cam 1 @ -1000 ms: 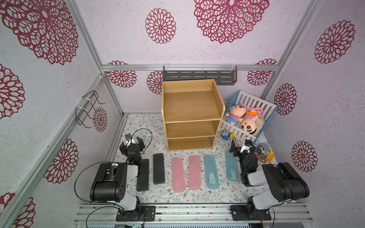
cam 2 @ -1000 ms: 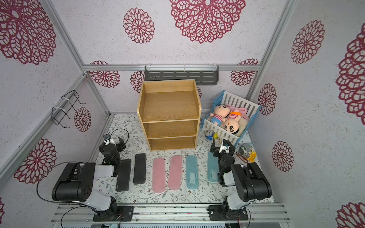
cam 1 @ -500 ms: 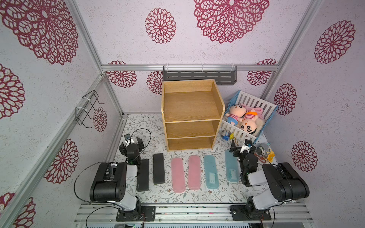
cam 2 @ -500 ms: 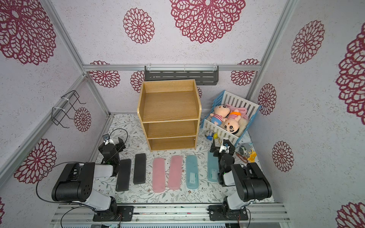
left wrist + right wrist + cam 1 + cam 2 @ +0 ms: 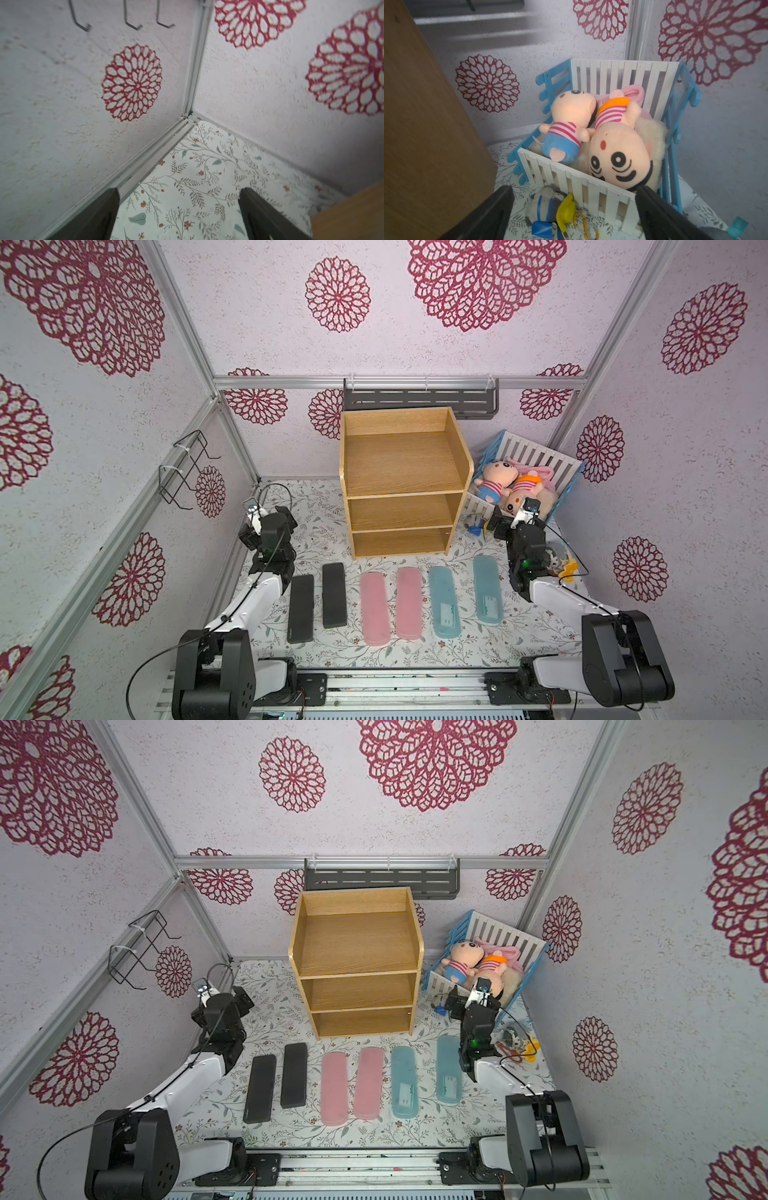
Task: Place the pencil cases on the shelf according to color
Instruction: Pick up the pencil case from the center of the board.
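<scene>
At your far left, a black wire rack (image 5: pixel 183 472) hung on the side wall. Your left gripper (image 5: pixel 179 192) sat close to that wall, near the back left corner of the floral table (image 5: pixel 316 506). Its wrist view showed the jaws spread wide, with only patterned cloth between them and nothing held.

Along the front of the table, all six pencil cases lay flat in a row, side by side and apart from each other. The first black case (image 5: pixel 301 608) lay just beside your left arm, slightly nearer the front edge than the second black case (image 5: pixel 334 595). Next came the first pink case (image 5: pixel 375 608) and the second pink case (image 5: pixel 409 603). After those lay the first blue case (image 5: pixel 444 601) and the second blue case (image 5: pixel 487 589), each with a white label on its near half. The second blue case lay a little farther back, just beside your right arm.

Behind the middle of the row stood the shelf (image 5: pixel 405 464), open front toward you, with every case on the table before it. A dark grey rack (image 5: pixel 419 398) hung on the back wall above it.

To the right, your right gripper (image 5: pixel 574 188) had its jaws wide apart, gripping nothing. It faced the white crate (image 5: pixel 593 195) holding the plush dolls (image 5: pixel 618 153), with a small keychain toy (image 5: pixel 550 212) on the table below.
</scene>
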### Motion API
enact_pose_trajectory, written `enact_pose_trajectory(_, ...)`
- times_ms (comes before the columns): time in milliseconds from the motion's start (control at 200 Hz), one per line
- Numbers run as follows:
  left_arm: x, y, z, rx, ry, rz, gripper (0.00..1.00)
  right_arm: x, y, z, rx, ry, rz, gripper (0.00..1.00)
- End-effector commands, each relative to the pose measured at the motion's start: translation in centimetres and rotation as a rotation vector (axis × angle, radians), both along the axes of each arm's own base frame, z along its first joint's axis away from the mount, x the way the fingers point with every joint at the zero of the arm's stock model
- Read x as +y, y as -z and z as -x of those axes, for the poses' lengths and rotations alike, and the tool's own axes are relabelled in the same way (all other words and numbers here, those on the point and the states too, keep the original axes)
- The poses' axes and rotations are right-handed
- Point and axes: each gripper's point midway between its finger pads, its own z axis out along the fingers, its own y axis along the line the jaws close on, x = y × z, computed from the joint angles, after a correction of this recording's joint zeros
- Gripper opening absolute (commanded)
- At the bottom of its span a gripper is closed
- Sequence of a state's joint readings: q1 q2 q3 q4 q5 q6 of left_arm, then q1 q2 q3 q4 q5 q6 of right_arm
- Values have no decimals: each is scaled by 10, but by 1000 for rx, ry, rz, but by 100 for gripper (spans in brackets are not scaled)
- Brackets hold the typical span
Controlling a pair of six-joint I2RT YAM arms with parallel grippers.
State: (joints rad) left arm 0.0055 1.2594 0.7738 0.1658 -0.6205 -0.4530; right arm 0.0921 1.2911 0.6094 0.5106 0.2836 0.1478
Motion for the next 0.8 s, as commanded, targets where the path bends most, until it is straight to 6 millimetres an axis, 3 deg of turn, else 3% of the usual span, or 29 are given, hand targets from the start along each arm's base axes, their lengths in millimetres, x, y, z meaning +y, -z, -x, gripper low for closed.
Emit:
enact_pose_trajectory(0,-2,53,33,259,-74,189,97,24,57,26,303,-65,-128,99)
enact_pose_trajectory(135,-33,55,34,378,51,210,97,49,73,54,444,-71,-156,99)
enact_pose_trajectory(210,-36,55,43,369,14,241,97,68,83,70,511,-92,-158,99)
enact_pose_trajectory(270,-55,57,39,372,123,305,97,88,90,83,562,-134,-141,99)
enact_pose_trajectory(340,-74,57,40,363,213,381,97,97,99,97,610,-116,-141,99)
enact_pose_trajectory(510,-111,61,51,373,363,470,97,102,124,129,717,-85,-134,99)
enact_pose_trajectory(795,-133,75,70,367,443,553,97,117,149,160,827,-110,-175,99)
